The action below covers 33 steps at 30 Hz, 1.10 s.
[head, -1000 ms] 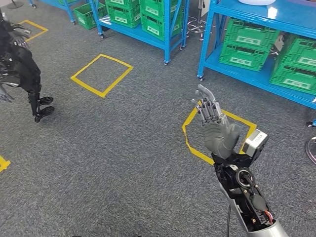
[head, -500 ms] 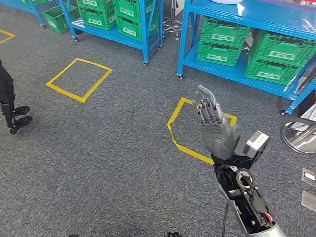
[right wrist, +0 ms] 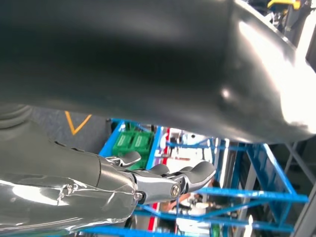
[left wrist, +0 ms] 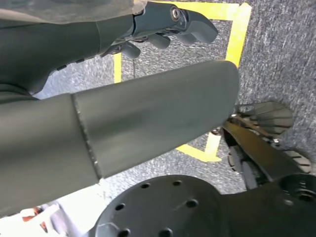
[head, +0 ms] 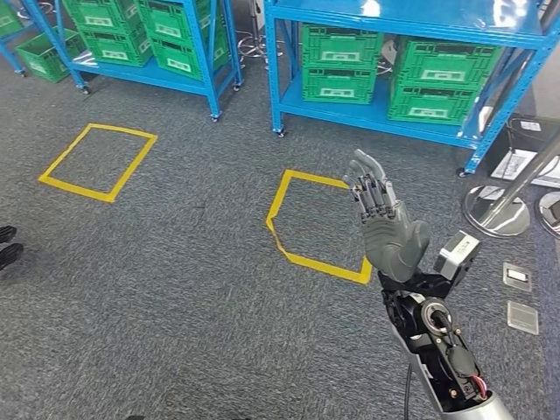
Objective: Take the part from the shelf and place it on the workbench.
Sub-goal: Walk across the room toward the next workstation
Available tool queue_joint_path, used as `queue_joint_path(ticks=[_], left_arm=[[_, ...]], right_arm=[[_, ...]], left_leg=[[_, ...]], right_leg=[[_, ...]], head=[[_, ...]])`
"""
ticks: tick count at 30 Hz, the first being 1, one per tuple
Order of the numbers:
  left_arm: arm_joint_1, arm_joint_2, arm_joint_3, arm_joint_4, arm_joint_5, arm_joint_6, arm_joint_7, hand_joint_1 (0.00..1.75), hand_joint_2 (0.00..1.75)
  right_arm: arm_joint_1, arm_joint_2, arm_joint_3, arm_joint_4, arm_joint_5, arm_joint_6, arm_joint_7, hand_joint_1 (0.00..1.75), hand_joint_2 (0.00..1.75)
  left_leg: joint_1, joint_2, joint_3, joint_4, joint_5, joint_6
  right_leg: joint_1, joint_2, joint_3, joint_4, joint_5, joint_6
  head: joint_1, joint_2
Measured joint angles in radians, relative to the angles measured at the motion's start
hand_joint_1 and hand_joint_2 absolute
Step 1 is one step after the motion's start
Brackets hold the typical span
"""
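My right hand (head: 386, 223) is raised in front of me over the grey carpet, fingers pointing up and close together, holding nothing. In the right wrist view its fingers (right wrist: 164, 180) stretch out straight with blue shelving behind them. My left hand (left wrist: 168, 24) hangs low beside my body, fingers extended and holding nothing. A blue shelf (head: 396, 17) stands ahead with green crates (head: 340, 61) on its lower level. I cannot make out a part on the shelf from here.
Two yellow tape outlines mark the floor, one (head: 99, 162) to the left and one (head: 317, 223) just under my right hand. A round metal stand base (head: 492, 210) and small floor plates (head: 517, 276) lie at the right. Dark feet (head: 8, 245) show at the left edge.
The whole scene has slid left, so my view has turned right toward the nearer blue shelf. My right hand keeps the same raised pose.
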Motion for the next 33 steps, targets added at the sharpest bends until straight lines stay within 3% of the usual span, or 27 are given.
queue_joint_path(ticks=[2, 4, 5, 7, 8, 10, 12, 13, 14, 15, 16, 18, 20, 23, 25, 28, 29, 30, 31, 33], left_arm=[[0.001, 0.001, 0.000, 0.000, 0.000, 0.000, 0.000, 0.00, 0.00], [-0.001, 0.003, 0.000, 0.000, 0.000, 0.000, 0.000, 0.00, 0.00], [-0.003, 0.003, 0.000, 0.000, 0.000, 0.000, 0.000, 0.00, 0.00], [-0.007, 0.002, 0.000, 0.000, 0.000, 0.000, 0.000, 0.00, 0.00], [-0.009, 0.002, 0.000, 0.000, 0.000, 0.000, 0.000, 0.00, 0.00], [-0.009, 0.000, 0.000, 0.000, 0.000, 0.000, 0.000, 0.00, 0.00], [-0.004, 0.000, 0.000, 0.000, 0.003, 0.000, 0.000, 0.00, 0.00], [-0.001, 0.000, 0.000, 0.000, 0.006, 0.000, 0.000, 0.00, 0.00], [0.002, 0.000, 0.000, 0.000, 0.009, 0.000, 0.000, 0.00, 0.00], [0.004, 0.000, 0.000, 0.000, 0.011, 0.000, 0.000, 0.00, 0.00], [0.006, -0.001, 0.000, 0.000, 0.014, 0.000, 0.000, 0.00, 0.00], [0.006, -0.002, 0.000, 0.000, 0.017, 0.000, 0.000, 0.00, 0.00], [0.006, -0.003, 0.000, 0.000, 0.019, 0.000, 0.000, 0.00, 0.00], [0.006, -0.004, 0.000, 0.000, 0.019, 0.000, 0.000, 0.00, 0.00], [0.006, -0.005, 0.000, 0.000, 0.019, 0.000, 0.000, 0.00, 0.00], [0.010, -0.005, 0.000, 0.000, 0.019, 0.000, 0.000, 0.00, 0.00], [0.013, -0.005, 0.000, 0.000, 0.019, 0.000, 0.000, 0.00, 0.00], [0.015, -0.005, 0.000, 0.000, 0.019, 0.000, 0.000, 0.00, 0.00], [0.017, -0.005, 0.000, 0.000, 0.018, 0.000, 0.000, 0.00, 0.00], [0.017, -0.005, 0.000, 0.000, 0.018, 0.000, 0.000, 0.00, 0.00]], right_arm=[[0.000, 0.000, 0.000, 0.000, 0.000, 0.000, 0.000, 0.00, 0.00], [0.000, 0.000, 0.000, 0.000, 0.000, 0.000, 0.000, 0.00, 0.00], [0.000, 0.000, 0.000, 0.000, 0.000, 0.000, 0.000, 0.00, 0.00], [0.001, 0.000, 0.000, 0.000, 0.000, 0.000, 0.000, 0.00, 0.00], [0.001, 0.000, -0.001, 0.000, 0.000, 0.000, -0.001, 0.00, 0.00], [-0.001, -0.001, -0.002, -0.002, 0.000, 0.000, -0.001, 0.00, 0.00], [-0.003, -0.001, -0.002, -0.002, 0.000, 0.004, 0.002, 0.00, 0.00], [-0.005, -0.001, 0.000, -0.001, 0.000, 0.006, 0.004, 0.00, 0.00], [-0.006, -0.001, 0.002, 0.000, 0.000, 0.008, 0.006, 0.00, 0.00], [-0.009, -0.002, 0.003, 0.002, 0.000, 0.009, 0.007, 0.00, 0.00], [-0.013, -0.002, 0.005, 0.004, -0.001, 0.008, 0.007, 0.00, 0.00], [-0.020, -0.002, 0.007, 0.007, -0.002, 0.001, 0.003, 0.00, 0.00], [-0.026, -0.002, 0.008, 0.009, -0.003, -0.010, -0.002, 0.00, 0.00], [-0.028, -0.003, 0.009, 0.012, -0.003, -0.022, -0.007, 0.00, 0.00], [-0.030, -0.003, 0.009, 0.012, -0.003, -0.026, -0.009, 0.00, 0.00], [-0.031, -0.003, 0.009, 0.012, -0.003, -0.028, -0.011, 0.00, 0.00], [-0.030, -0.003, 0.010, 0.014, -0.003, -0.029, -0.011, 0.00, 0.00], [-0.030, -0.003, 0.010, 0.015, -0.003, -0.029, -0.011, 0.00, 0.00], [-0.030, -0.003, 0.010, 0.016, -0.002, -0.030, -0.010, 0.00, 0.00], [-0.030, -0.003, 0.010, 0.017, 0.015, -0.045, 0.000, 0.00, 0.87]], left_leg=[[0.000, -0.018, 0.057, -0.131, 0.075, 0.009], [-0.001, -0.046, 0.116, -0.260, 0.124, 0.019], [-0.002, -0.053, 0.130, -0.290, 0.131, 0.023], [-0.004, -0.042, 0.132, -0.298, 0.131, 0.030], [-0.003, -0.033, 0.134, -0.302, 0.133, 0.035], [0.001, -0.014, 0.138, -0.312, 0.138, 0.046], [-0.001, 0.005, 0.138, -0.314, 0.139, 0.052], [-0.002, 0.015, 0.138, -0.314, 0.138, 0.053], [-0.002, 0.025, 0.138, -0.314, 0.138, 0.053], [-0.002, 0.034, 0.138, -0.313, 0.137, 0.053], [-0.002, 0.041, 0.139, -0.312, 0.135, 0.051], [-0.003, 0.049, 0.140, -0.307, 0.130, 0.043], [-0.007, 0.055, 0.139, -0.300, 0.126, 0.034], [-0.006, 0.060, 0.139, -0.298, 0.125, 0.019], [-0.003, 0.040, 0.121, -0.254, 0.094, 0.008], [0.000, 0.006, 0.023, -0.050, -0.004, -0.002], [0.000, 0.004, -0.003, 0.001, -0.017, -0.003], [0.000, 0.003, -0.013, 0.014, -0.010, -0.002], [0.000, 0.002, -0.002, -0.014, 0.016, 0.000], [-0.001, -0.002, 0.063, -0.158, 0.093, 0.009]], right_leg=[[0.000, 0.023, 0.001, 0.001, 0.001, 0.001], [0.002, 0.042, -0.001, 0.003, 0.001, 0.008], [0.002, 0.050, -0.003, 0.003, 0.002, 0.012], [0.001, 0.065, -0.006, -0.001, 0.005, 0.025], [0.001, 0.058, -0.008, 0.002, 0.002, 0.030], [0.002, 0.013, -0.034, 0.055, -0.035, 0.041], [0.000, -0.032, -0.095, 0.187, -0.106, 0.049], [-0.001, -0.038, -0.126, 0.255, -0.134, 0.052], [-0.002, -0.041, -0.145, 0.297, -0.145, 0.055], [-0.003, -0.044, -0.144, 0.298, -0.135, 0.057], [-0.004, -0.047, -0.122, 0.257, -0.108, 0.058], [-0.003, -0.063, -0.043, 0.107, -0.045, 0.054], [0.000, -0.073, 0.004, 0.014, -0.019, 0.043], [0.003, -0.063, 0.007, 0.002, -0.017, 0.024], [-0.001, -0.057, 0.010, -0.004, -0.011, 0.013], [-0.003, -0.049, 0.009, -0.006, -0.009, 0.005], [-0.002, -0.045, 0.009, -0.006, -0.009, 0.004], [-0.002, -0.039, 0.009, -0.006, -0.009, 0.004], [-0.002, -0.034, 0.010, -0.006, -0.009, 0.004], [-0.002, -0.024, 0.013, -0.005, -0.009, 0.005]], head=[[0.000, 0.000], [0.000, 0.000], [0.000, 0.000], [0.000, 0.000], [0.000, 0.000], [0.002, 0.000], [0.005, 0.000], [0.005, 0.000], [0.005, 0.000], [0.005, 0.000], [0.004, 0.000], [0.004, 0.000], [0.004, 0.000], [0.004, 0.000], [0.003, 0.000], [0.001, 0.000], [0.001, 0.000], [0.000, 0.000], [0.000, 0.000], [0.000, 0.000]])
